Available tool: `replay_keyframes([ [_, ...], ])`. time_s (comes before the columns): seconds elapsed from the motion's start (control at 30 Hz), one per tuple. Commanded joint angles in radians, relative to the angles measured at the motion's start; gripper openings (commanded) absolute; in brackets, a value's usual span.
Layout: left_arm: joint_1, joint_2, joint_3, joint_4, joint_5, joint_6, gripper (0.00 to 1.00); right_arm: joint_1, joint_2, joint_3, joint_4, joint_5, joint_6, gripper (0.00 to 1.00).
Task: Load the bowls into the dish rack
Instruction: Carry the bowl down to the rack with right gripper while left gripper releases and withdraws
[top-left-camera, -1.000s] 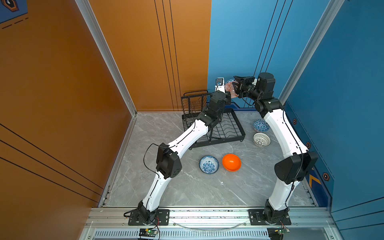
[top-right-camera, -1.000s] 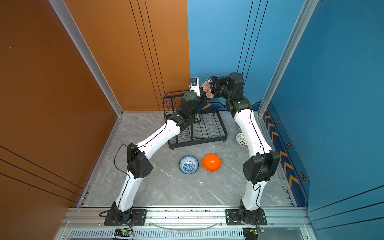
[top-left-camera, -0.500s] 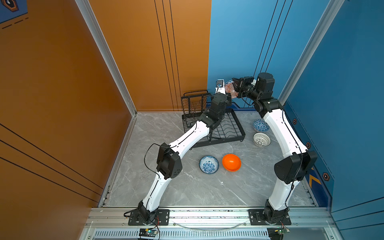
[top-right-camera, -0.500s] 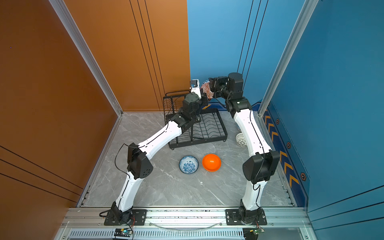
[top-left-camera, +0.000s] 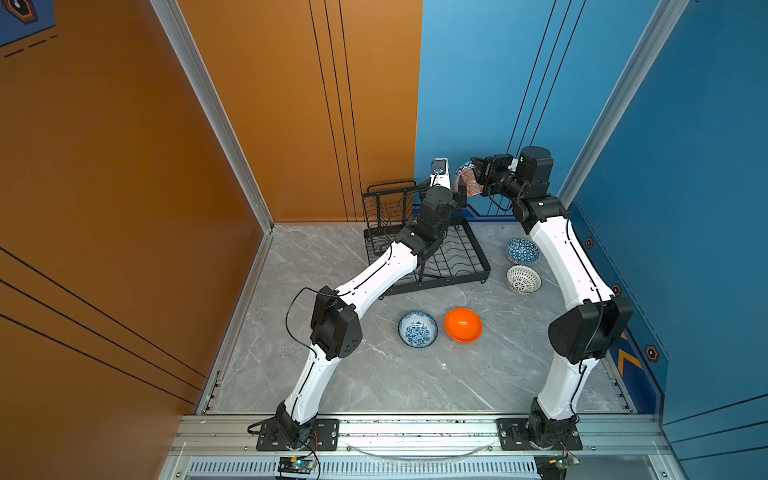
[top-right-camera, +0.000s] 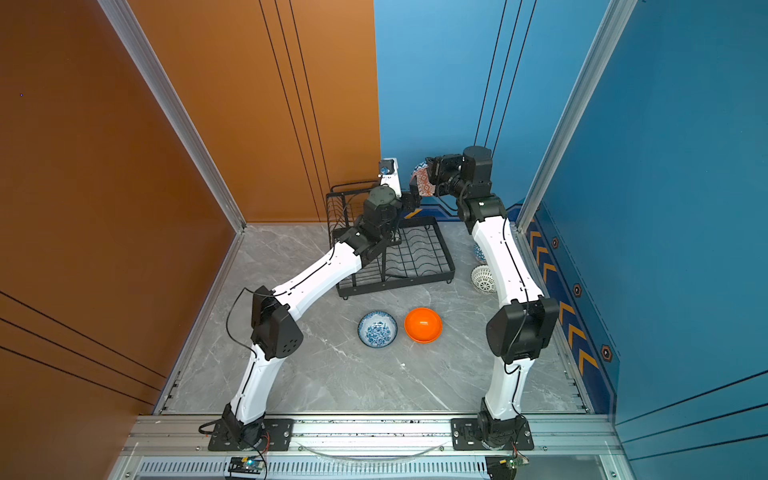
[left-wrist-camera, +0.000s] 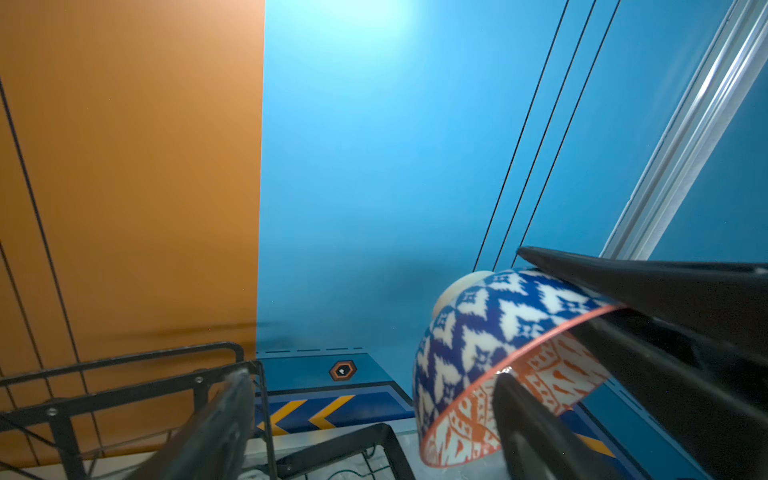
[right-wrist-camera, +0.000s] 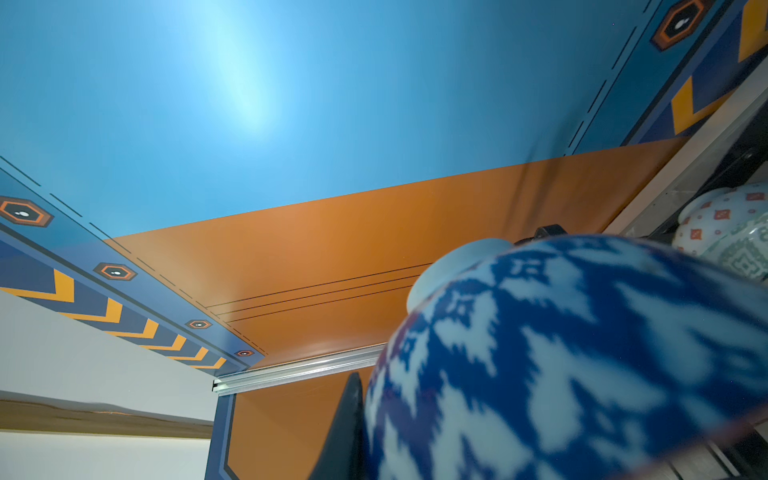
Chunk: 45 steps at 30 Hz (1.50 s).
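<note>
A bowl (left-wrist-camera: 490, 332), blue-white outside and orange-white inside, hangs tilted above the back of the dish rack (top-left-camera: 440, 284) (top-right-camera: 399, 284). My right gripper (top-left-camera: 478, 174) (top-right-camera: 430, 174) is shut on its rim, with one finger (left-wrist-camera: 665, 291) over the outside and one inside. The bowl fills the right wrist view (right-wrist-camera: 561, 365) beside a black finger (right-wrist-camera: 348, 419). My left gripper (left-wrist-camera: 372, 380) (top-left-camera: 460, 195) stands open next to the bowl. One of its fingers is in front of the bowl's mouth, and I cannot tell whether it touches.
On the floor stand a blue-white floral bowl (top-left-camera: 417, 329), a plain orange bowl (top-left-camera: 463, 325), a blue-white triangle bowl (top-left-camera: 523, 250) and a white-black lattice bowl (top-left-camera: 523, 279). An orange-diamond bowl (right-wrist-camera: 715, 220) and a pale green one (right-wrist-camera: 748, 253) lie by black framing. Walls stand close behind.
My left gripper has opened and let go of the bowl. My right gripper has closed on the bowl's rim. Both arms have hardly moved.
</note>
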<state>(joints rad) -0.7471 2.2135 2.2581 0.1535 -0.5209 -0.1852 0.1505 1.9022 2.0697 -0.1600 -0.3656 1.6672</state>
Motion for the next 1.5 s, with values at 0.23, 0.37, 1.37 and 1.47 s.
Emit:
replay_keyframes([
  [0.23, 0.066, -0.168, -0.037, -0.228, 0.184, -0.197, 0.98, -0.073, -0.034, -0.016, 0.143, -0.032, -0.145, 0.00],
  [0.37, 0.109, -0.193, -0.014, -0.332, 0.341, -0.253, 0.98, -0.083, -0.063, -0.114, 0.156, -0.038, -0.214, 0.00],
  [1.37, 0.219, -0.522, -0.385, -0.628, 0.621, -0.136, 0.98, 0.032, 0.048, -0.516, 0.436, -0.071, -0.381, 0.00],
  [1.47, 0.233, -0.534, -0.399, -0.627, 0.613, -0.138, 0.98, 0.062, 0.091, -0.502, 0.463, -0.068, -0.369, 0.00],
])
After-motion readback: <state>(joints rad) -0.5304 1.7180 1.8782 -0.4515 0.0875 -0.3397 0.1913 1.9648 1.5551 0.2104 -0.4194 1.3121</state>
